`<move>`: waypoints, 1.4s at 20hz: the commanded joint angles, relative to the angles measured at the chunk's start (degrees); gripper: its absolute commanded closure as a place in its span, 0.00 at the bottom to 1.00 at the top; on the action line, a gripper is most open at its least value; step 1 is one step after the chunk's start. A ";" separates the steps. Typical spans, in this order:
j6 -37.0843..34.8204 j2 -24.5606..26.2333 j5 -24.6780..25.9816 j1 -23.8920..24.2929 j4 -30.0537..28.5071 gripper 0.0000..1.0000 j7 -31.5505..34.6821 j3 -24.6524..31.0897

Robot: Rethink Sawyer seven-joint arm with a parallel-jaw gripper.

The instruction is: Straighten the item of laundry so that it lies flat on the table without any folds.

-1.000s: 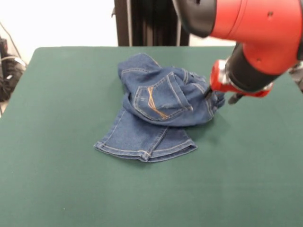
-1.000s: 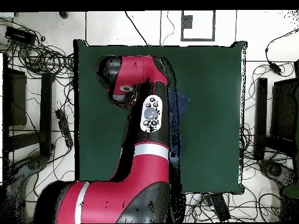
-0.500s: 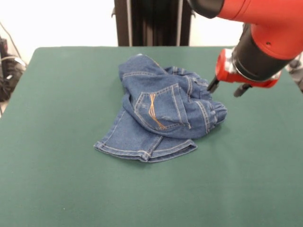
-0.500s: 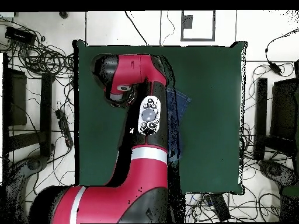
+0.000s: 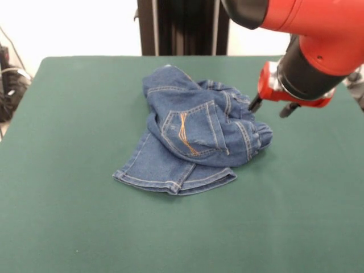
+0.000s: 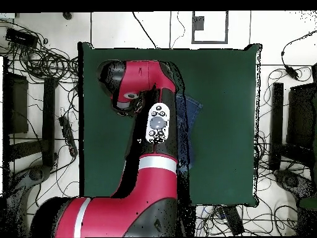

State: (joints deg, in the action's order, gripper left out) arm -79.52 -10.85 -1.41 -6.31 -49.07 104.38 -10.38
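Observation:
The small blue denim jeans [image 5: 193,136] lie crumpled in a heap on the dark green table [image 5: 74,114]. The seat with its stitched back pocket is folded over the legs, and both leg hems point toward the near left. My gripper [image 5: 271,106] hovers just right of the heap's far right edge, a little above the table. It is open and empty, and one dark fingertip [image 5: 254,103] is close to the denim. In the overhead view only a strip of the jeans [image 6: 191,118] shows beside the arm, which hides the gripper.
The red and black arm [image 5: 318,51] comes in from the upper right and hangs over the table's right side. In the overhead view the arm [image 6: 155,142] covers the table's [image 6: 223,80] middle left. Cables and equipment lie on the floor around the table.
The gripper was close to the heap's right edge a second ago. It has since barely moved, and the denim there has settled flatter.

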 commanded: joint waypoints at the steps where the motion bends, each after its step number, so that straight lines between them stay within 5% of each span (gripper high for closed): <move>1: 7.28 2.53 -2.70 -1.23 -8.98 0.00 7.30 7.68; 11: 11.70 4.81 -2.23 -0.54 -8.24 0.00 6.65 8.82; 28: 2.89 11.03 -0.41 -1.05 -1.01 0.00 7.22 6.47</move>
State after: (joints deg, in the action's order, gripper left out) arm -71.91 -4.83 -1.11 -6.19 -50.07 104.38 -8.91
